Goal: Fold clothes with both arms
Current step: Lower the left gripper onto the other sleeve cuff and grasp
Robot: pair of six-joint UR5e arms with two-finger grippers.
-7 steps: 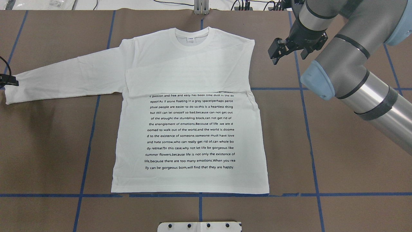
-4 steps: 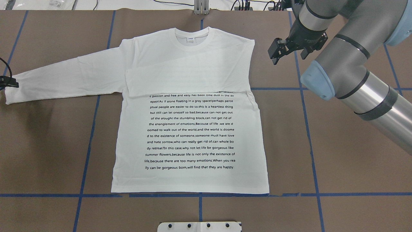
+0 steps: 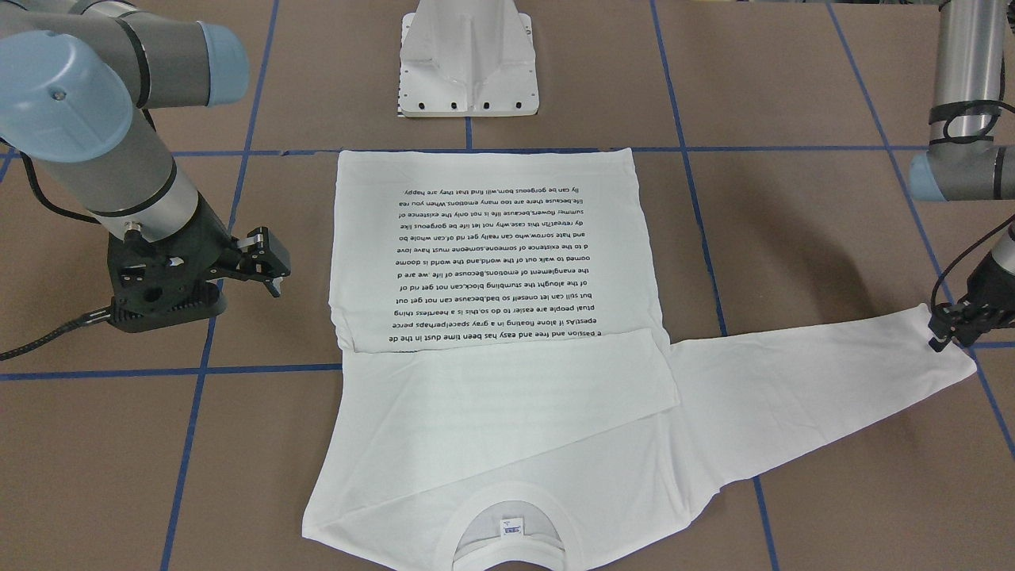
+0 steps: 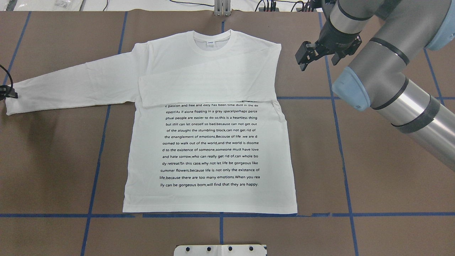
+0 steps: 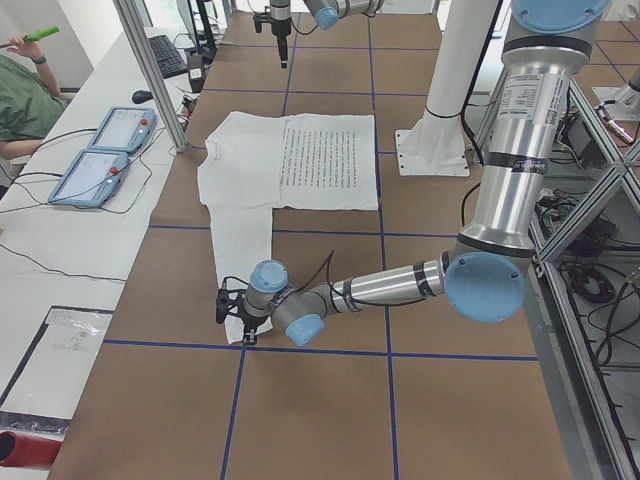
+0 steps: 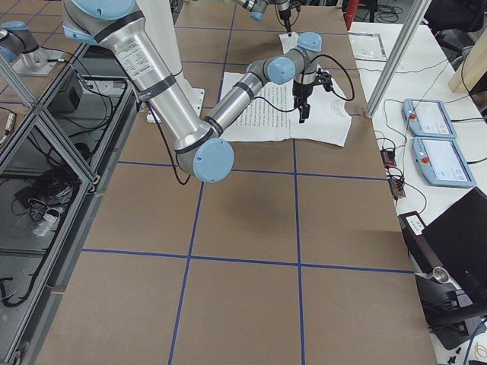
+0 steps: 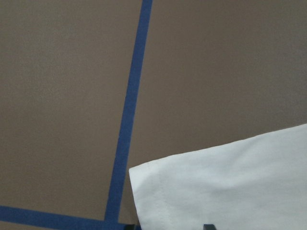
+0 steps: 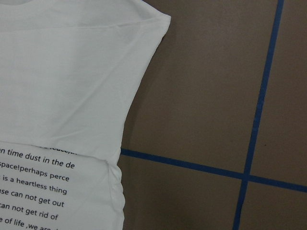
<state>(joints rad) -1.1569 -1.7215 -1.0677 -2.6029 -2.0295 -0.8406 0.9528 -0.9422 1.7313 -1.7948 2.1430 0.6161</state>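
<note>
The white long-sleeved T-shirt (image 4: 209, 142) lies flat on the brown table, printed text up and collar toward the far edge. One sleeve is folded across the chest (image 4: 206, 89). The other sleeve (image 4: 71, 85) stretches out flat to the left. My left gripper (image 4: 6, 93) hovers low at that sleeve's cuff and looks open and empty; the cuff corner (image 7: 230, 187) shows in the left wrist view. My right gripper (image 4: 305, 58) is open and empty above bare table, just right of the shirt's shoulder (image 8: 144, 19). In the front-facing view it (image 3: 266, 266) stands apart from the shirt (image 3: 492, 262).
The white pedestal base (image 3: 468, 71) stands at the near edge, just behind the shirt's hem. Blue tape lines (image 4: 341, 142) grid the brown table. Two teach pendants (image 5: 100, 165) lie on a side bench, where a person sits.
My left gripper has come down a little, still at the cuff; the sleeve has stayed put. My right gripper has barely shifted.
</note>
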